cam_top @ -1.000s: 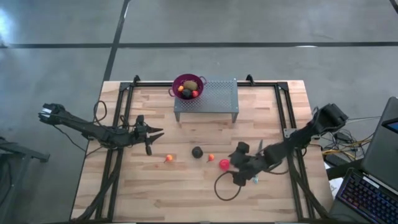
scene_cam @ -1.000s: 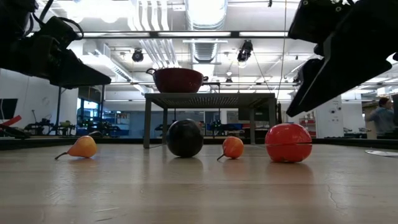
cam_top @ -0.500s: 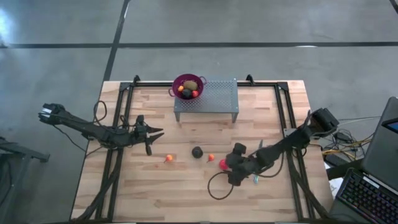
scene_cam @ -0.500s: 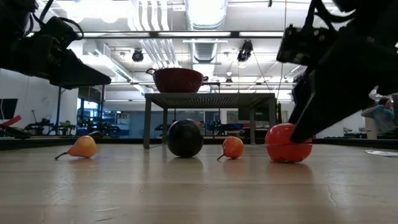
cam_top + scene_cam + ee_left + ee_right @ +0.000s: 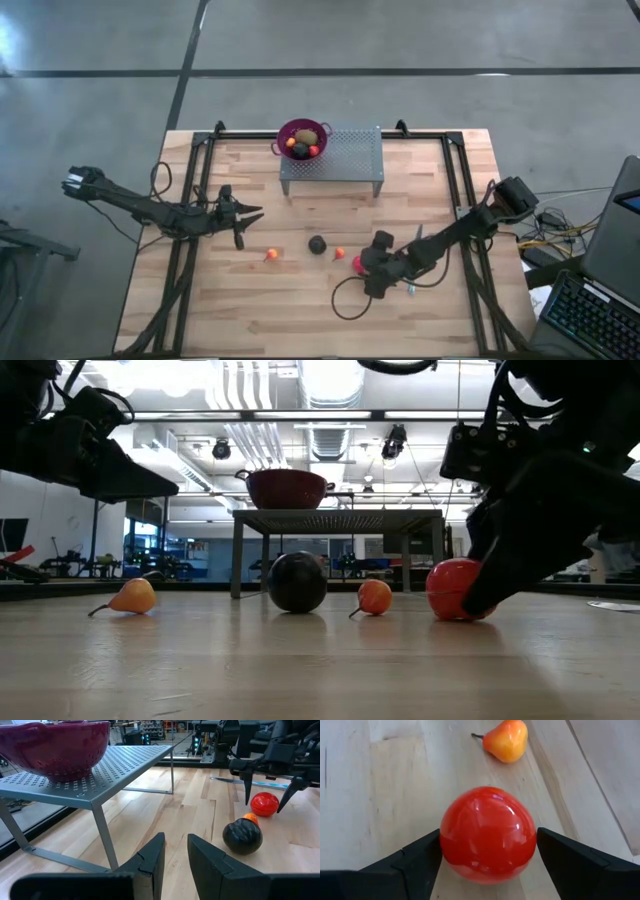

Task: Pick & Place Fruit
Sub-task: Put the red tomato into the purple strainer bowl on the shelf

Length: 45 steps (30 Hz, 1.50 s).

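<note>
- The right gripper (image 5: 362, 264) sits low over the near middle of the table (image 5: 250, 310), at about 5 o'clock from the table's centre in the high view.
- Its fingers (image 5: 415, 857) stand spread wide, one on each side of the red ball (image 5: 487, 834); the ball lies on the wood between them. Whether the pads touch it cannot be told, and the ball is not lifted.
- Just beyond the red ball, at about 10 o'clock from it in the high view, lies a small orange fruit (image 5: 339, 253) with a stem.
- A dark ball (image 5: 317, 244) rests at 9 o'clock from that orange fruit, close beside it and near the table's centre.
- A second small orange fruit (image 5: 271, 255) lies at 9 o'clock from the dark ball, a little apart from it.
- The left gripper (image 5: 252, 212) hangs above the table's left side, at about 10 o'clock from the dark ball, well apart from all the fruit. Its fingers (image 5: 150, 862) are nearly together with a narrow gap, and they hold nothing.
- At the far edge, at 12 o'clock, stands a grey perforated metal rack (image 5: 345, 155).
- On the rack's left end sits a purple colander bowl (image 5: 285, 132) with several fruit inside: an olive-green one (image 5: 307, 138), a dark one (image 5: 300, 149) and small orange and red pieces.
</note>
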### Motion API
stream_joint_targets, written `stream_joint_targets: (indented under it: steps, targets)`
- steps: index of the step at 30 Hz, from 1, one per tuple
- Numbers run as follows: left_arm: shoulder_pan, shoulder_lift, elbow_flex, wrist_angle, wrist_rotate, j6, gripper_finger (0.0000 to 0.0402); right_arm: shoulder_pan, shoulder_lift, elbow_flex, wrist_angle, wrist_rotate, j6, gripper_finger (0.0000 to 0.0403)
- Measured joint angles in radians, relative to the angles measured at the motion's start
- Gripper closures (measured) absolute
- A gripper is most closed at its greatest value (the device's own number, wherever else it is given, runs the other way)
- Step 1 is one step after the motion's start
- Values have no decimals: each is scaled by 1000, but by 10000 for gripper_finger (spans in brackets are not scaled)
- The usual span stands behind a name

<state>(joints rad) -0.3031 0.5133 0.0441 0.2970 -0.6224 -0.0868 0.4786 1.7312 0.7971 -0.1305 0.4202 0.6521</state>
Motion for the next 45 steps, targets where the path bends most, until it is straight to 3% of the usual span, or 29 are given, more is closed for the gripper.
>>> stream_joint_targets:
  steps: [11, 20, 28, 35, 45]
  targets:
    - [0, 0, 0, -1, 0, 0, 312, -1, 0, 0, 10, 1, 0, 143]
    - [0, 0, 0, -1, 0, 0, 312, -1, -1, 0, 9, 0, 0, 132]
    - [0, 0, 0, -1, 0, -2, 312, -1, -1, 0, 9, 0, 0, 146]
    - [0, 0, 0, -1, 0, -3, 312, -1, -1, 0, 9, 0, 0, 130]
    - [0, 0, 0, -1, 0, -4, 312, -1, -2, 0, 10, 0, 3, 148]
